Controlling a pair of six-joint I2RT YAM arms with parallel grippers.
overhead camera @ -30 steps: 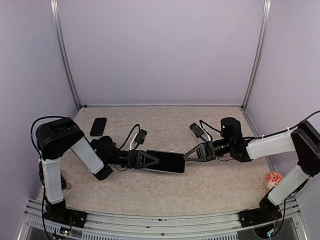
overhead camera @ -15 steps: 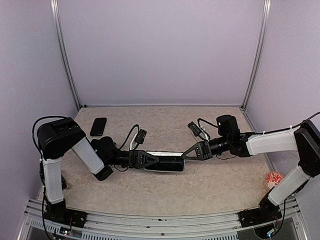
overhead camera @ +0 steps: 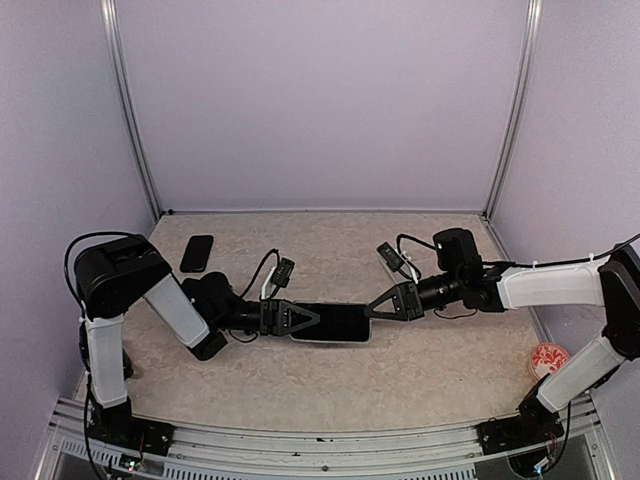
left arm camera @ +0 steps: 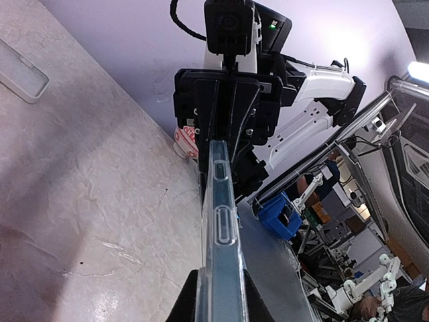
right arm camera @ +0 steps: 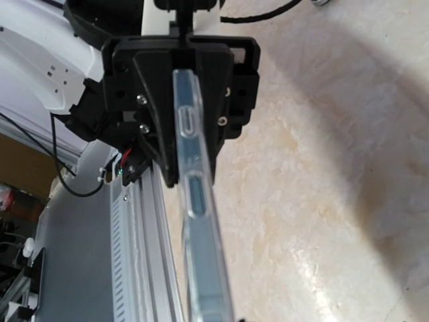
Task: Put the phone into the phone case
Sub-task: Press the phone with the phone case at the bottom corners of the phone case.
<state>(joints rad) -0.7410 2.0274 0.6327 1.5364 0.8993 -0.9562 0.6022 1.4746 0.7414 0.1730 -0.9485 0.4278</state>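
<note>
Beige marbled tabletop [overhead camera: 400, 380] fills the booth floor, and both arms reach in over it towards the middle. The left arm [overhead camera: 170, 305] comes from the near-left corner and the right arm [overhead camera: 550, 288] from the near-right, their tips facing each other.

Between them is the phone case [overhead camera: 335, 339], held on its long edge well above the middle of the tabletop, a little nearer the near edge. A black phone [overhead camera: 335, 322] shows inside its pale rim. Whether the phone is pressed fully home cannot be told.

The left gripper [overhead camera: 305, 319] has its jaws closed narrow on the left short end of the case. In the left wrist view the clear edge with its button slots runs straight out from between the fingers [left arm camera: 191, 305]. The right gripper [overhead camera: 378, 307] clamps the opposite short end.

A second black phone [overhead camera: 197, 252] lies flat near the far-left corner. A red-and-white disc [overhead camera: 548, 357] sits at the right edge.
</note>
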